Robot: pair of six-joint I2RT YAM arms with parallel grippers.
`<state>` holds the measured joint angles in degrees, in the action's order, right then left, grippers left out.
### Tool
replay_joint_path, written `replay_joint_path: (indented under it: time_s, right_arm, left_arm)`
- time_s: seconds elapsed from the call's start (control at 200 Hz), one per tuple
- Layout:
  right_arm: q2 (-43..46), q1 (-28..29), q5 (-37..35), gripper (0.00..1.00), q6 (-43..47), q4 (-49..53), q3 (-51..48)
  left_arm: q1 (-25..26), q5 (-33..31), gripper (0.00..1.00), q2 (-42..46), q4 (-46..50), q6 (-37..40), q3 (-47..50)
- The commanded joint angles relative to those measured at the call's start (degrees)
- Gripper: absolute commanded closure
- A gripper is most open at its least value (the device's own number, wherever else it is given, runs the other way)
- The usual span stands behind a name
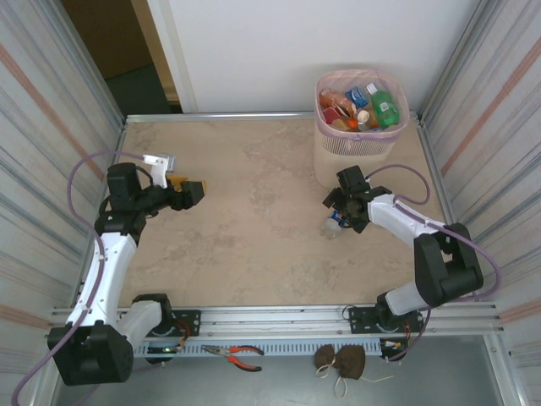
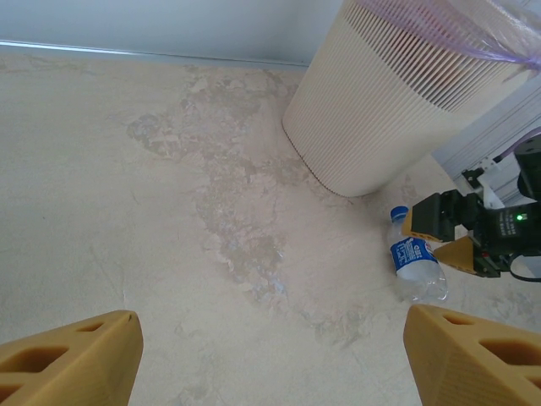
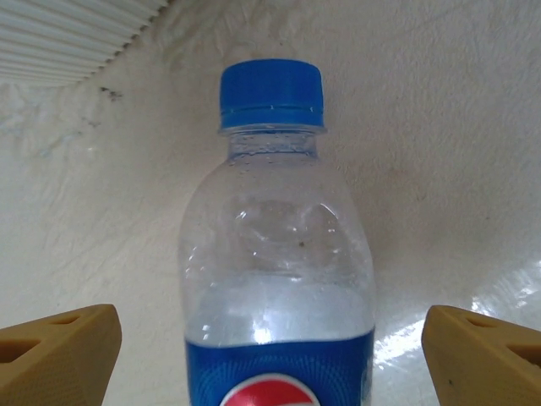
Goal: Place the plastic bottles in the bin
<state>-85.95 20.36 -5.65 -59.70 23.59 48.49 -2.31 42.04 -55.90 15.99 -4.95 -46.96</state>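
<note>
At the right of centre in the top view, your right gripper (image 1: 342, 213) is spread wide, low over the table. In its own wrist view the two tan fingertips (image 3: 59, 348) sit at the lower left and lower right corners of the frame. Between them lies a clear plastic bottle (image 3: 279, 279) with a blue cap (image 3: 270, 93) and a blue label bearing a red-and-white round mark. A bare gap shows on either side of it, so neither finger touches it and nothing is pinched.

The bottle lies on its side on the mottled beige stone-patterned table (image 1: 254, 237). Its cap points to the top of that frame, towards the ribbed wall in the upper left corner. From the left wrist camera you see the same bottle (image 2: 416, 264) at the right of the frame, with the right gripper (image 2: 441, 237) just beside it and open around its right side.

Just above the bottle stands the tall beige ribbed plastic bin (image 2: 380, 110), lined with a translucent pink bag (image 2: 439, 21). In the top view the bin (image 1: 351, 161) sits at the upper right, near the bottle but not touching it. It already holds a heap of bottles (image 1: 363, 106) in green, red and blue.

Your left gripper (image 1: 193, 191) hangs at the left of centre, well apart from all this. Its tan fingers (image 2: 72, 357) stand apart with only bare table between them. At the bottom edge, below the rail, lie red-handled pliers (image 1: 237, 355).
</note>
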Motion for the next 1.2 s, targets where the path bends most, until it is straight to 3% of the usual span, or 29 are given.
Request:
replay_joint_path:
  time_s: [0.0, 0.646, 0.952, 1.197]
  right_arm:
    - [-1.7, 0.3, 1.0, 0.13, -2.6, -3.4, -1.4]
    - [-2.7, -0.3, 1.2, 0.38, -3.0, -5.1, -3.2]
    - [4.1, -0.3, -0.3, 0.41, -1.6, -0.1, -3.1]
    - [14.5, -1.1, -5.2, 0.42, 2.9, 9.2, -1.8]
  left_arm:
    - [-0.6, 1.4, 0.19, 0.7, -1.4, -0.6, 0.7]
    - [-0.6, 1.4, 0.19, 0.4, -1.5, -0.7, 0.7]
    - [-0.5, 1.4, 0.19, 0.4, -1.6, -0.6, 0.6]
    - [-0.5, 1.0, 0.19, 0.7, -1.3, -0.5, 0.8]
